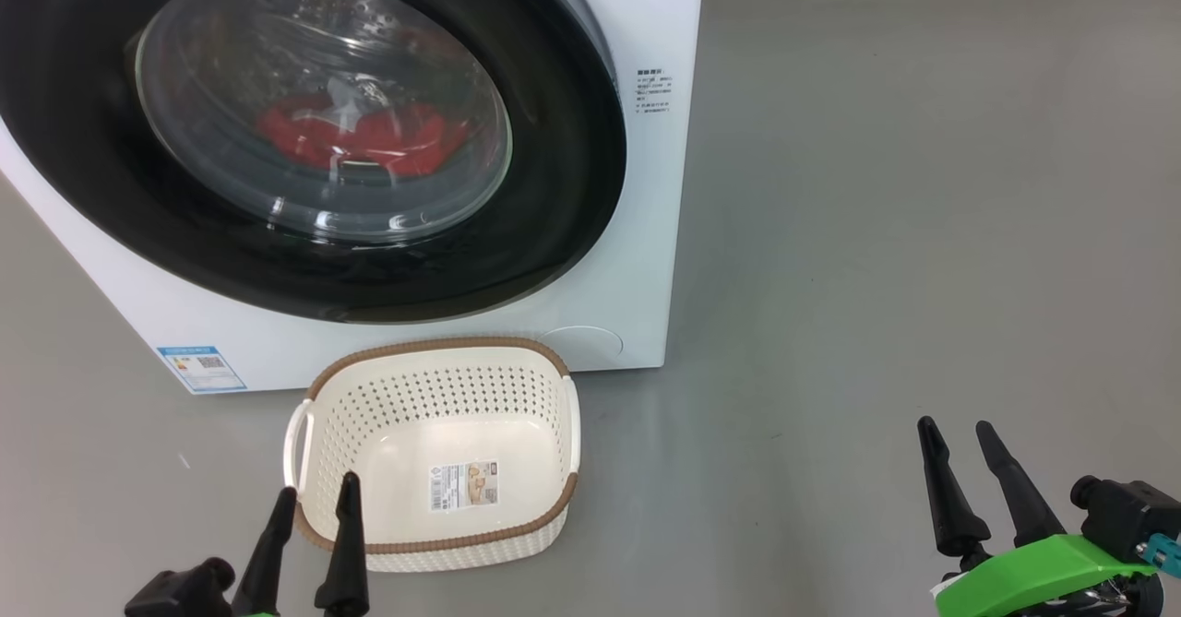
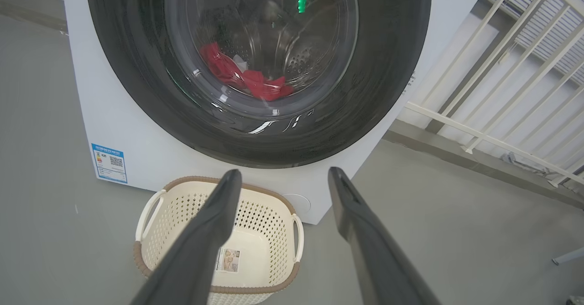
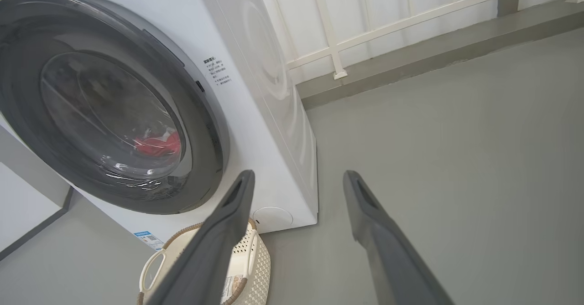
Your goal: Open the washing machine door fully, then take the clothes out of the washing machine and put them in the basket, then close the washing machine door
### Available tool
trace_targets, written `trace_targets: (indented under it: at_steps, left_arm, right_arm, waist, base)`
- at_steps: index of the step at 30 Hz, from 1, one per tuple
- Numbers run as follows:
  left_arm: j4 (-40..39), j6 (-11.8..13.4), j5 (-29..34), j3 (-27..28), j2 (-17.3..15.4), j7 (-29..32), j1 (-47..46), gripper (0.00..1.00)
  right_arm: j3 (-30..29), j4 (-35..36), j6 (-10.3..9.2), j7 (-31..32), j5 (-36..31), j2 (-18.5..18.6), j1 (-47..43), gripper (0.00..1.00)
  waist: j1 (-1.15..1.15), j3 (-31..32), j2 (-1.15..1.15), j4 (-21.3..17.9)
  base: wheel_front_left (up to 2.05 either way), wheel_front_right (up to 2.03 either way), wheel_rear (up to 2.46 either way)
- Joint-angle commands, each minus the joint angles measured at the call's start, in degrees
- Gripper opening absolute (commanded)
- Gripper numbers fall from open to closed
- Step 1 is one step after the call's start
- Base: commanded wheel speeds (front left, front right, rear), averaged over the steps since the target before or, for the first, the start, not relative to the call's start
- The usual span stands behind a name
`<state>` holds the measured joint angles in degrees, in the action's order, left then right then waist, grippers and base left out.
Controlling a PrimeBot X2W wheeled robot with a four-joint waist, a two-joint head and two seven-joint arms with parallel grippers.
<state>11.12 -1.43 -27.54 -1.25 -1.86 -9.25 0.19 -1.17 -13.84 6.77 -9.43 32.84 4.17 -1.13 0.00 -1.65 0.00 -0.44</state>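
Washing machine door [image 1: 572, 183] shut, left gripper [image 1: 317, 486] and right gripper [image 1: 956, 426] both wide, empty: hook rim's right edge, likely latch side, swing clear over basket [image 1: 434, 348].

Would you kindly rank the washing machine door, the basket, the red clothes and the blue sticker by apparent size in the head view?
1. washing machine door
2. basket
3. red clothes, seen through the glass, so partly hidden
4. blue sticker

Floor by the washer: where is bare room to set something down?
The floor right of the washer is bare and wide. The basket is empty inside. Tight: the gap between basket and washer, and the basket's near rim by the left hand.
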Motion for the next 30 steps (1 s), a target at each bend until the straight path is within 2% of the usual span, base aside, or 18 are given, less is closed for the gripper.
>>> trace_targets:
  at_steps: [1,10,30]
  left_arm:
    - [-1.9,0.6,2.3,1.1,-0.8,-0.9,-0.4,1.0]
    - [-2.4,1.3,8.9,0.9,-0.9,-2.7,0.0,1.0]
    - [-3.1,1.9,19.0,1.1,-1.0,-5.8,0.7,1.0]
  right_arm:
    - [1.1,1.8,0.53,-0.8,-2.1,1.1,0.1,1.0]
    - [1.0,2.4,0.6,-2.5,-7.8,1.3,-0.5,1.0]
    - [-0.3,3.0,0.72,-5.6,-16.7,0.8,-1.3,1.0]
  waist:
    - [0.0,0.0,0.0,0.0]
    - [0.0,-0.4,0.0,-0.1]
    - [0.0,-0.7,0.0,-0.1]
  base:
    - [0.0,0.0,0.0]
    - [0.0,0.0,0.0]
    - [0.0,0.0,0.0]
